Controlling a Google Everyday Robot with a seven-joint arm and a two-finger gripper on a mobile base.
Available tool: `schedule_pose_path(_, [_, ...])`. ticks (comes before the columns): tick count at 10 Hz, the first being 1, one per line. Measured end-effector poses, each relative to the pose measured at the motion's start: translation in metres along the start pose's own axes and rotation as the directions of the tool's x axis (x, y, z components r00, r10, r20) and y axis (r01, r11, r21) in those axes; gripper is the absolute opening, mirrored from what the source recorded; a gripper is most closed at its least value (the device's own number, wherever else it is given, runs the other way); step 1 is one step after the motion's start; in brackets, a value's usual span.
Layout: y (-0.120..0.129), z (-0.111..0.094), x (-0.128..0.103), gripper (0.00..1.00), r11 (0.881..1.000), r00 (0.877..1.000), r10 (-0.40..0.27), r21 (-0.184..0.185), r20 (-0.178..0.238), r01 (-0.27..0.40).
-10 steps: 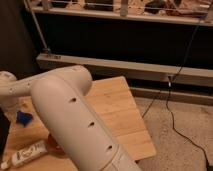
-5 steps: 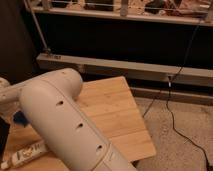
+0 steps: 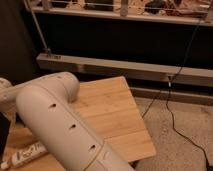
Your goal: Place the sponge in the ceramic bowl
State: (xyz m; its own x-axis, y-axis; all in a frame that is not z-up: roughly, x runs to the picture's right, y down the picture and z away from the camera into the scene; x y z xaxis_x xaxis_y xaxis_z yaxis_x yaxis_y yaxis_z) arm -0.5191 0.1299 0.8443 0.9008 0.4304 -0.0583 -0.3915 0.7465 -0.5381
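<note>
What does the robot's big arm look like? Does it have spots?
The arm is a fat, smooth, creamy-white tube with rounded joints. Three small dark holes run along its side, and a thin seam rings it lower down. No cables show. The gripper is out of view, seemingly off the left edge.

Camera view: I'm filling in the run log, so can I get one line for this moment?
arm covers left of table | gripper: not in view, arm leads off left | sponge, ceramic bowl: not visible
</note>
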Motion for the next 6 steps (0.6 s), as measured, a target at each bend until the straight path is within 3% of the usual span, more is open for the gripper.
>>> schedule_pose_path(4, [0.0022, 0.0052, 0.0031, 0.65, 0.992, 0.998, -0.041, -0.120, -0.039, 0.036])
schedule_pose_path(6, [0.0015, 0.0021, 0.0033, 0.65, 0.987, 0.997, -0.064, -0.149, -0.044, 0.057])
